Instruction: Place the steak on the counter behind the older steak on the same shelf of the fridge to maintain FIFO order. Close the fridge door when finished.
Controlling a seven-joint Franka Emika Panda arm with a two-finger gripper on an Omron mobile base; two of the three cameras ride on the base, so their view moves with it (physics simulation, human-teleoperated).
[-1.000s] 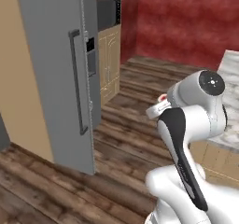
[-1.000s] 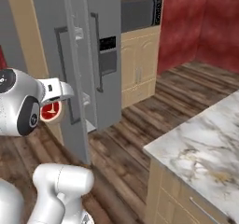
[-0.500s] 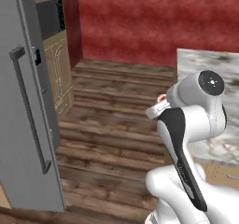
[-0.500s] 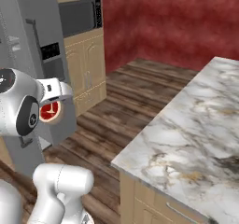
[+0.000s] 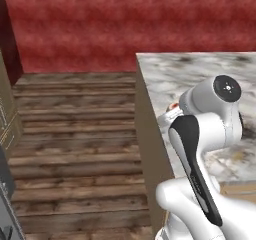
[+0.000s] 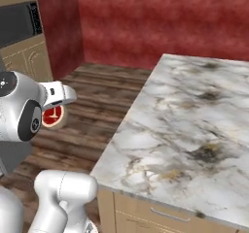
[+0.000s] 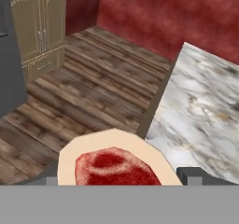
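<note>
Hand (image 7: 119,183) grips one steak (image 7: 116,164) between its two fingertips, beside one marble counter (image 7: 200,120).

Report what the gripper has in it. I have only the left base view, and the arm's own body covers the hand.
Observer: In the hand view the gripper is closed on the steak, red top up, one fingertip on each side.
Operator: Say whether it is over the counter.
Observer: No. In the right base view the steak hangs over the wooden floor, to the left of the counter and clear of its edge.
Operator: Tell me what stands beyond the hand.
Observer: In the right base view, a dark built-in appliance sits in tan cabinets at the upper left.
</note>
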